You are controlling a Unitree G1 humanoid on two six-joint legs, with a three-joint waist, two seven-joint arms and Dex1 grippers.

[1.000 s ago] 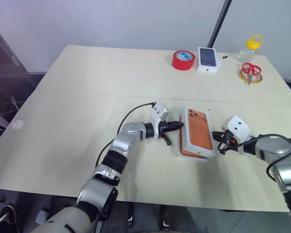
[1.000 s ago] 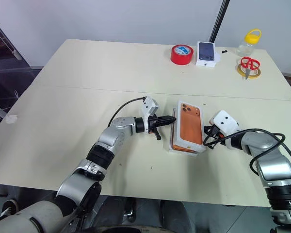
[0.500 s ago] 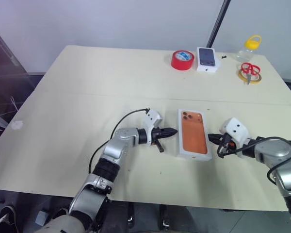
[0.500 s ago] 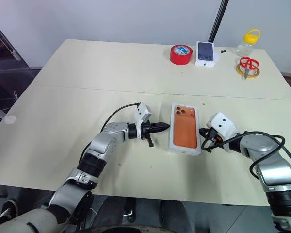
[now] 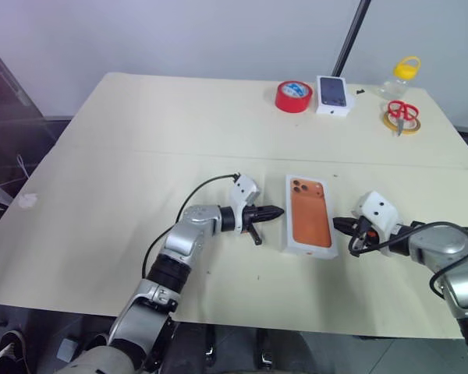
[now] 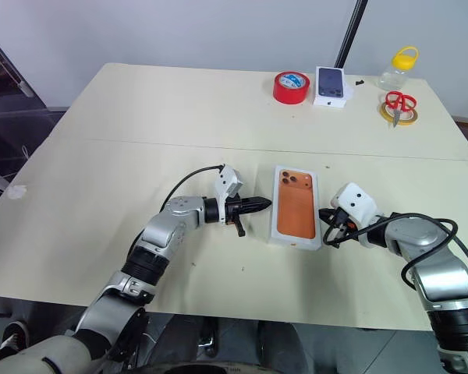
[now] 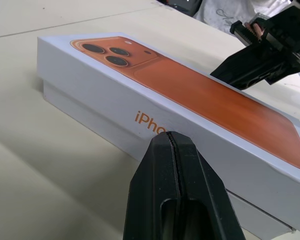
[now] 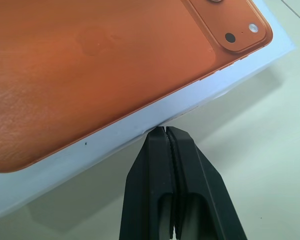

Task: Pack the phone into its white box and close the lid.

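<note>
Boxes first: two on the table (image 5: 101, 195). One white box (image 5: 310, 222) lies near the front edge with its lid (image 5: 310, 219) on and an orange phone picture on top; a small box (image 5: 334, 95) with a dark phone picture sits far back at one o'clock. Phone itself, I cannot see it, only that printed picture. Two grippers. Left gripper (image 5: 274, 211) at nine o'clock of the white box, jaws pressed together, empty, tip just short of the box side. Right gripper (image 5: 339, 225) at three o'clock of it, jaws also pinched together on nothing, tip at the box's edge; touching or not, I cannot tell.

Against a second ago: the lid then sat raised and askew on its base, now it is down flat and square, and the left gripper has backed away from the box side. Half a second back, the scene already looked as it does now.

Around the back: one red tape roll (image 5: 295, 97) just left of the small box, one clear bottle (image 5: 398, 79) with a yellow cap, one pair of red scissors (image 5: 403, 112) lying on a yellow tape ring (image 5: 392, 121). All of that is well apart from the white box; the table between the grippers and it is bare
</note>
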